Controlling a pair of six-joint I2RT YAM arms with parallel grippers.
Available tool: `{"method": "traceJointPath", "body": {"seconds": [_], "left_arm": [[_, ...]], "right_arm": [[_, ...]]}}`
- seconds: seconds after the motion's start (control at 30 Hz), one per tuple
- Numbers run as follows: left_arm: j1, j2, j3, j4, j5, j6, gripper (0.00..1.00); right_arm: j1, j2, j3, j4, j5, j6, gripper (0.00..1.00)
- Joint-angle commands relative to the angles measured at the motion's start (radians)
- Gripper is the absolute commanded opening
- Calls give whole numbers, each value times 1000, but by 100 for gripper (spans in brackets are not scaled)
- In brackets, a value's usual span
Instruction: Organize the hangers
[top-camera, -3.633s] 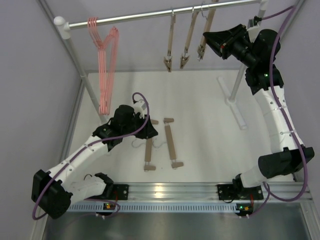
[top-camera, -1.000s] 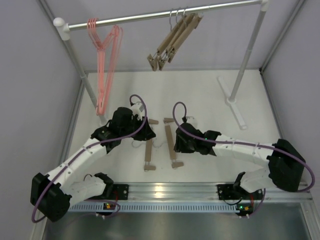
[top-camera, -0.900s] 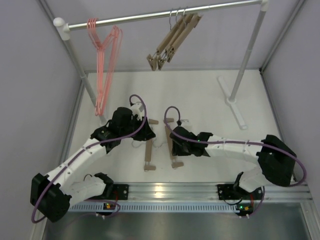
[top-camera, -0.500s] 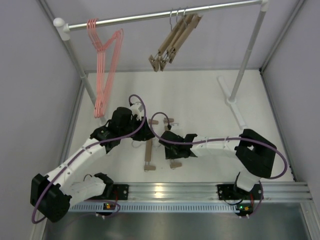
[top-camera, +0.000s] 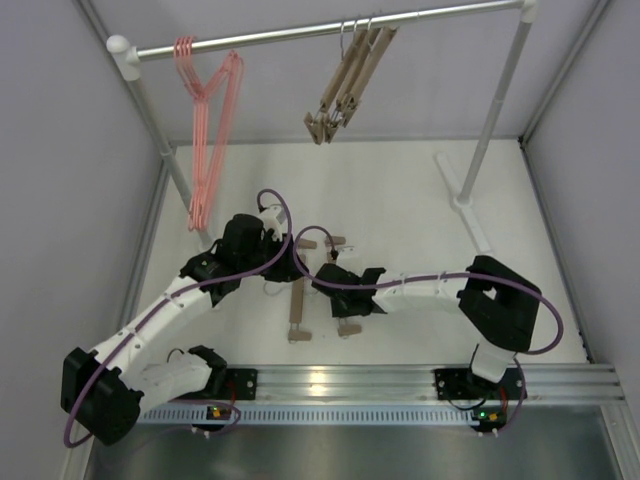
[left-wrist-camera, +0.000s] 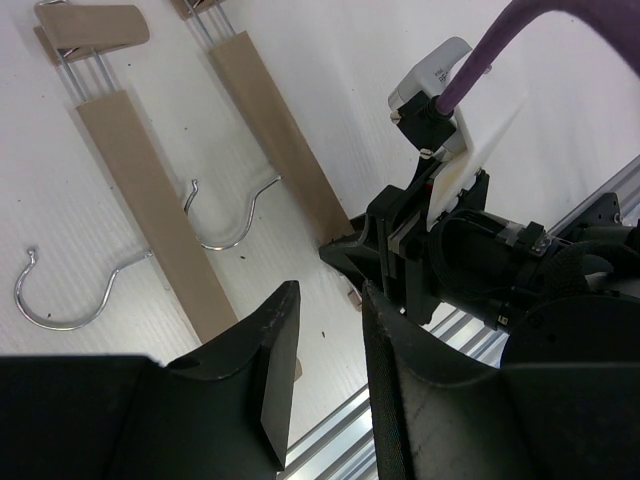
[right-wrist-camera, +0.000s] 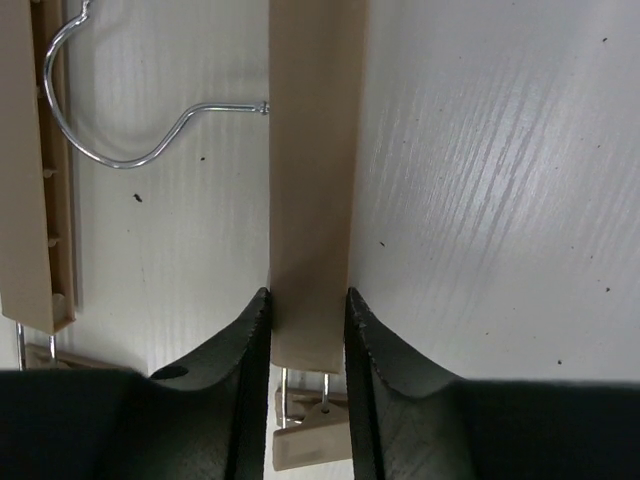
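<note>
Jaws of right gripper clamping wooden hanger lying on white counter; left gripper jaws standing apart; lilac walls enclosing.

A long silver rail on white posts spans the back of the white bench. At the rail's left end hang the thin pink wire triangular hangers. Right of its middle hang three tan wooden bar hangers, bunched together. Before the rail, below its middle, two more lie side by side on the bench. The left lying bar hanger has the left claw above it. The right lying bar hanger sits between the right claw's fingers, which touch both its edges.
</note>
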Motion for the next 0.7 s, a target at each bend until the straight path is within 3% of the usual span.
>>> {"method": "traceJointPath", "body": {"seconds": [0.0, 0.07, 0.17, 0.67], "left_arm": [[7, -5, 39, 4, 4, 17, 36], [7, -5, 38, 4, 9, 17, 36], [7, 0, 38, 6, 6, 20, 36], [12, 4, 41, 6, 8, 28, 35]], "right_arm": [[22, 21, 0, -33, 35, 11, 22], [22, 12, -14, -53, 51, 13, 11], [20, -23, -38, -89, 81, 25, 4], [-50, -469, -159, -228, 94, 65, 0]]}}
